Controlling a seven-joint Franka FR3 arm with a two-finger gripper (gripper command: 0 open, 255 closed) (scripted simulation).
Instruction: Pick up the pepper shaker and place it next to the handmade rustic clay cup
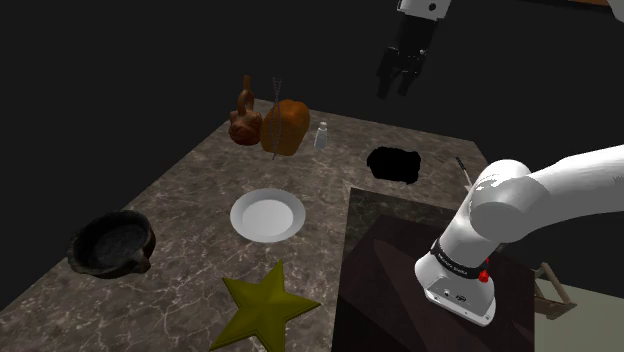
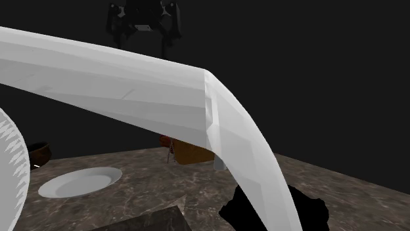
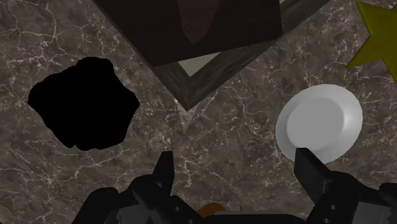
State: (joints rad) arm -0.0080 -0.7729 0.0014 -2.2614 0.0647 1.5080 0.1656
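The pepper shaker is a small pale bottle standing upright at the far side of the marble counter, beside a brown loaf-shaped object. A dark, rough clay cup sits near the counter's edge at the shoulder view's left, and again as the dark cup. My gripper hangs high above the counter, to the right of the shaker and well apart from it. In the wrist view the gripper is open, with nothing between its fingers and bare marble below.
A white plate lies mid-counter, with a yellow star nearer the front. A brown jug-like piece stands left of the loaf. A flat black blob lies by the stand; the blob and plate lie under the hand.
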